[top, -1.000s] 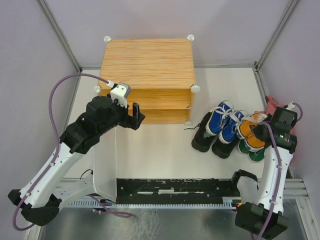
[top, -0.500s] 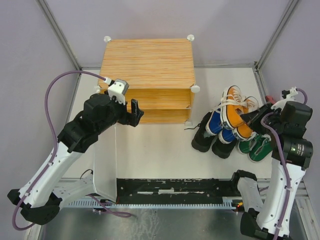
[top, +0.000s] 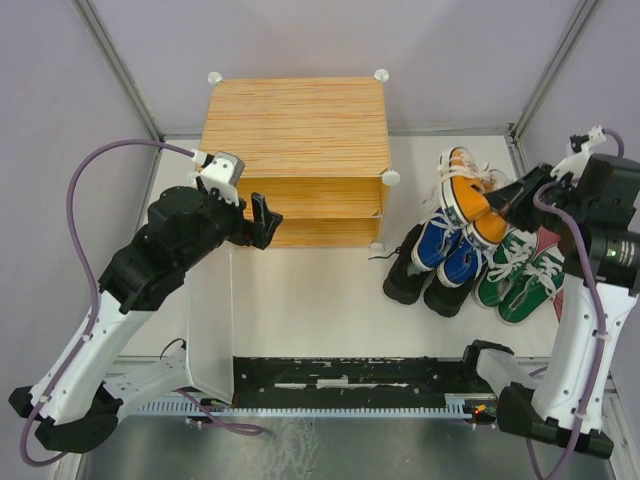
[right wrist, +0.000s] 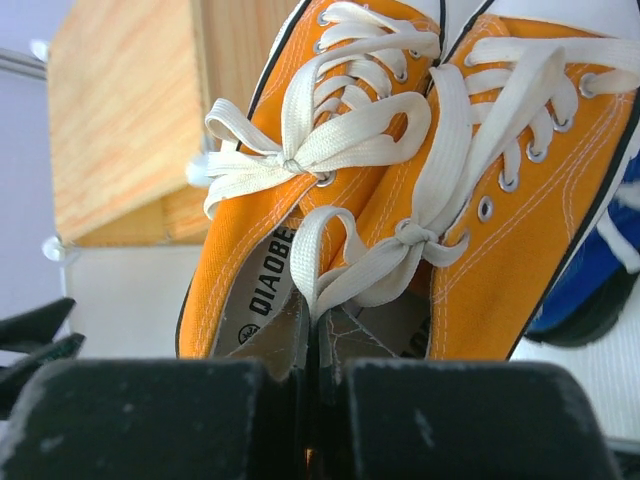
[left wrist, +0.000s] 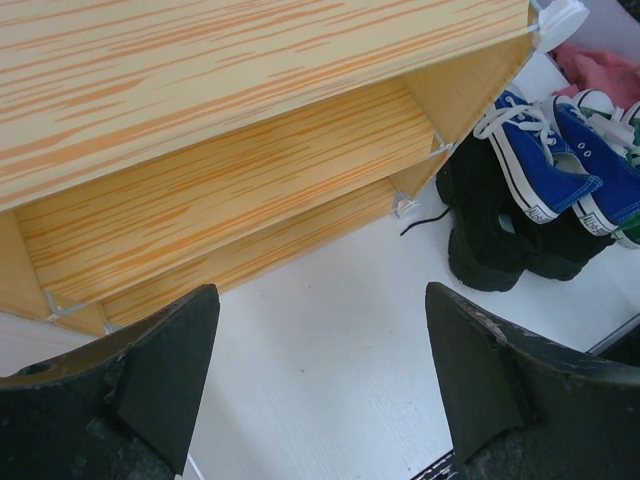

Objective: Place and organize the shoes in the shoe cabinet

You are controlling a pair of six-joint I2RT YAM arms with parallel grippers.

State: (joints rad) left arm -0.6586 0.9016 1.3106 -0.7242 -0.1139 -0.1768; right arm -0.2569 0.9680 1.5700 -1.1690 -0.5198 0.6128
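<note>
While right claw [top: 508,208] pinches orange sneakers [top: 467,197], toes point far-left, long axis diagonal | insole [right wrist: 262,292] reads "QIAOBE" | left claw [left wrist: 320,385] wide

Printed in black capitals on the pale insole of one orange sneaker [right wrist: 245,250]: "QIAOBE", the rest hidden under the lace. Small side patches on the blue sneakers [left wrist: 540,160], too tiny to read.

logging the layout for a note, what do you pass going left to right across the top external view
shoe cabinet -> black boots -> blue sneakers -> green sneakers. Left out: the orange sneakers held by the right gripper, since they overlap the blue and green pairs.
</note>
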